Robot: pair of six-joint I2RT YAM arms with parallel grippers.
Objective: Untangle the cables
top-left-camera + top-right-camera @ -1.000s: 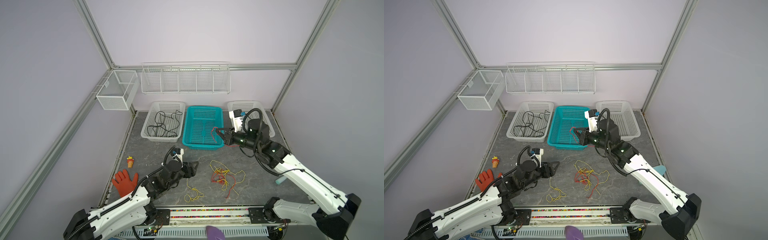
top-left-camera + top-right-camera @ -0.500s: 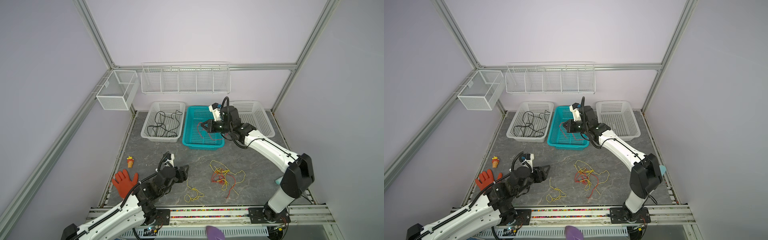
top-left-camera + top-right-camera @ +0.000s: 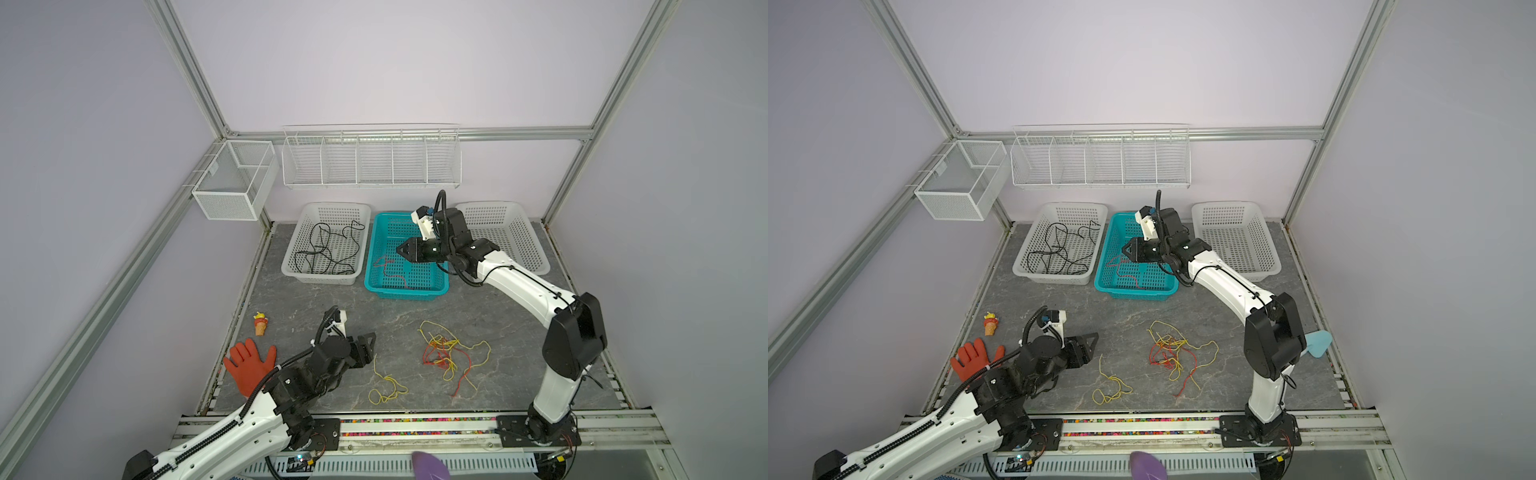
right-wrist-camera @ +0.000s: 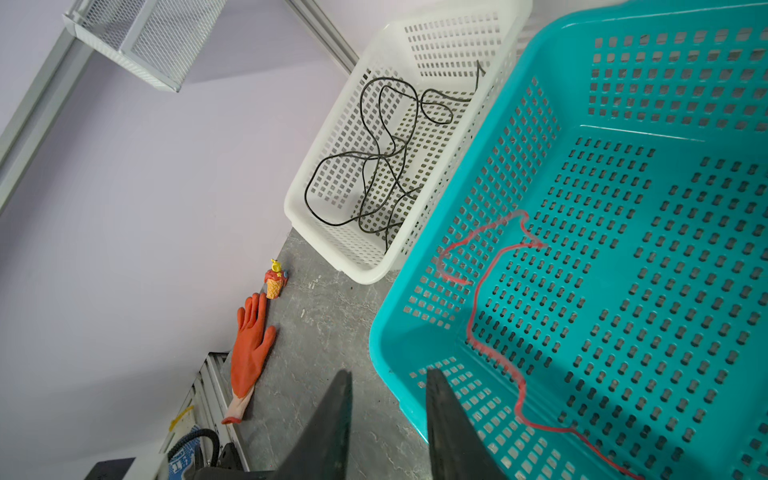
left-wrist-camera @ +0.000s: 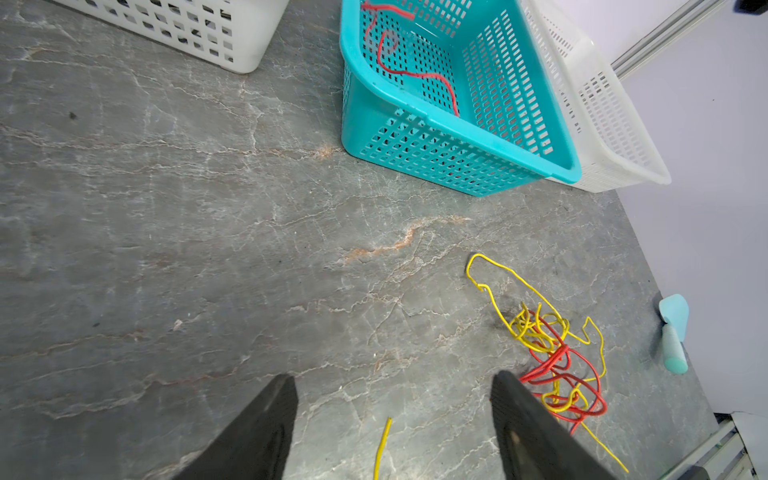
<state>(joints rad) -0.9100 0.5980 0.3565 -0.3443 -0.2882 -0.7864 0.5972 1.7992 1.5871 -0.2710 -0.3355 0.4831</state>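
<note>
Over the teal perforated plastic basket, our right tool stands parted, empty; the thin red cable lies inside. Beside the knotted red-and-yellow cable tangle on the grey surface, our left tool is spread, empty. We fear single-strand pulling tightens knots.

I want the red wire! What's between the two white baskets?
A teal basket sits between the white basket with the black cable and the empty white basket; a red cable lies in it. Both top views show this.

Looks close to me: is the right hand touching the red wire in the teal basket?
Apart. The right wrist view shows the right hand open and empty, a gap separating it from the red wire.
</note>
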